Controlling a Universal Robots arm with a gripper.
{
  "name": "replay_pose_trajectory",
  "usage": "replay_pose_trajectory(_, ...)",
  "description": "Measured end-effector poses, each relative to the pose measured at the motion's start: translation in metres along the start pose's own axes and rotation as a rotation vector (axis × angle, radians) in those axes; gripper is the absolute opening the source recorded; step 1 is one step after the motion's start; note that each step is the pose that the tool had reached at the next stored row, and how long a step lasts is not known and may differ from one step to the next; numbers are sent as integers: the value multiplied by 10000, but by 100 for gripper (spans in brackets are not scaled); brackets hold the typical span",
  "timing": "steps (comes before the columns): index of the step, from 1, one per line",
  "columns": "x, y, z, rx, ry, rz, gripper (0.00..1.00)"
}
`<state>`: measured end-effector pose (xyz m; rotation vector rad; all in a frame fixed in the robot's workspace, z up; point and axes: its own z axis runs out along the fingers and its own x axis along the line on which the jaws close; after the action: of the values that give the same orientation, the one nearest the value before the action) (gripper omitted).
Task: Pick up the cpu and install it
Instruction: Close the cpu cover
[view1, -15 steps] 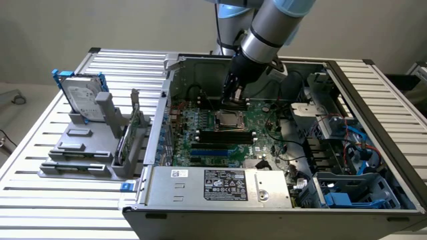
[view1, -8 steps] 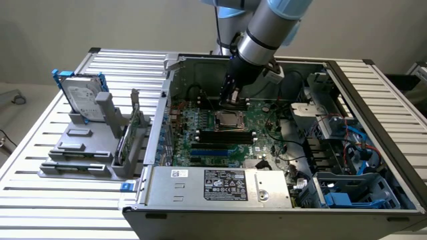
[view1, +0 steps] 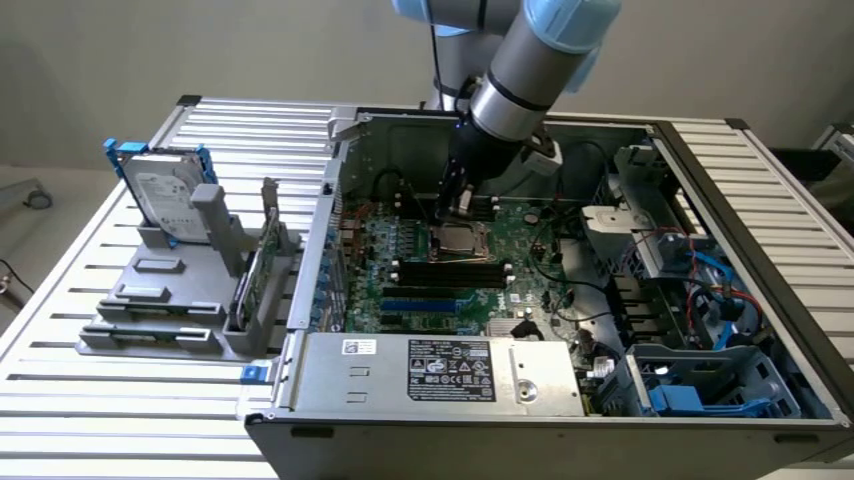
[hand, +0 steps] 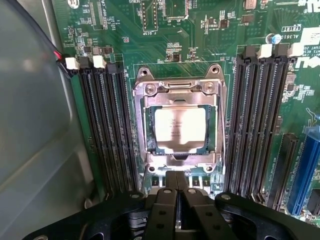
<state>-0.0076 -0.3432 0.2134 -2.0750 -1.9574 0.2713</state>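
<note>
Gripper (hand: 177, 179) jaws pressed together with nothing between them, low over the socket edge. cpu (hand: 180, 125) lies flat in the metal socket frame (hand: 216, 100), silver top up, just ahead of the fingertips and apart from them. Black memory slots (hand: 107, 130) flank the socket on the green motherboard (hand: 150, 45). Exterior view: arm (view1: 514, 90) reaches down into the open computer case (view1: 534, 440). Hard drive (view1: 167, 190) stands in a grey rack (view1: 154, 300) at the exterior view's left.

Print on the cpu (hand: 180, 131) is unreadably small.
</note>
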Motion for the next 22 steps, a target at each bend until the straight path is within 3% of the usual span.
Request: replay_pose_trajectory(22,-9,55,162,1,1,1,11)
